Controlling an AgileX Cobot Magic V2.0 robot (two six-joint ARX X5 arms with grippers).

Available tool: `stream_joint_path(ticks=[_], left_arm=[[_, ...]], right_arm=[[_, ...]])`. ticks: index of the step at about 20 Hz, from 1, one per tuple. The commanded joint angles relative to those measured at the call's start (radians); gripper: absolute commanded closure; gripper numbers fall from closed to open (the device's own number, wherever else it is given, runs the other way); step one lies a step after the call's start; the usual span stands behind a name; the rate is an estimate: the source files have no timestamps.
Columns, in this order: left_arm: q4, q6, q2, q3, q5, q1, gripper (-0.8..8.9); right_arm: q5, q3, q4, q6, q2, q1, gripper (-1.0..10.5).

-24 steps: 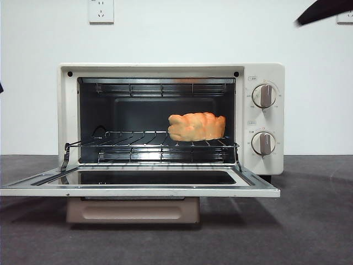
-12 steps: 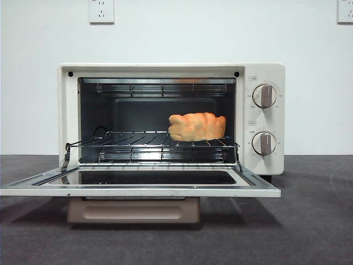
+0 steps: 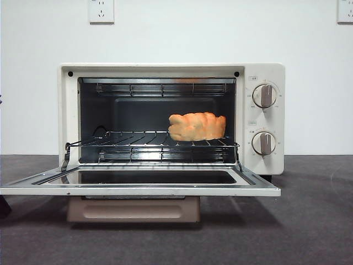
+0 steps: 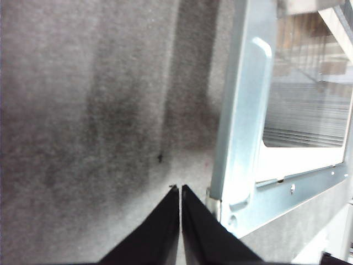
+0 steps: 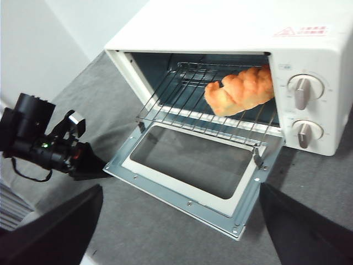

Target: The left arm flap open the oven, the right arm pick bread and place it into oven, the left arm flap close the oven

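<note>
Bread [image 3: 197, 126] sits on rack, oven [image 3: 265, 118] door [image 4: 242, 138] down. Left gripper [image 4: 180, 190], jaws pinched together, beside door corner; right gripper [image 5: 176, 232] spread wide, empty. Risk: tips slip off edge w/o lifting.

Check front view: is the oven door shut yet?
No. The oven door lies flapped down flat, and the bread sits exposed on the wire rack inside.

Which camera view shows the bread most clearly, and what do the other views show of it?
The front view is best: the bread sits whole on the wire rack, seen straight on and unobstructed. The right wrist view shows it from above at an angle, its far end cut off by the oven frame. The left wrist view does not show it.
</note>
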Motion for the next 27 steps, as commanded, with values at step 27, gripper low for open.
stream_joint_path(ticks=[27], left_arm=[[0.554,-0.552,-0.068,0.237,0.124,-0.001,8.03]], right_arm=[[0.005,0.018,0.020,0.023,0.005,0.010,4.9]])
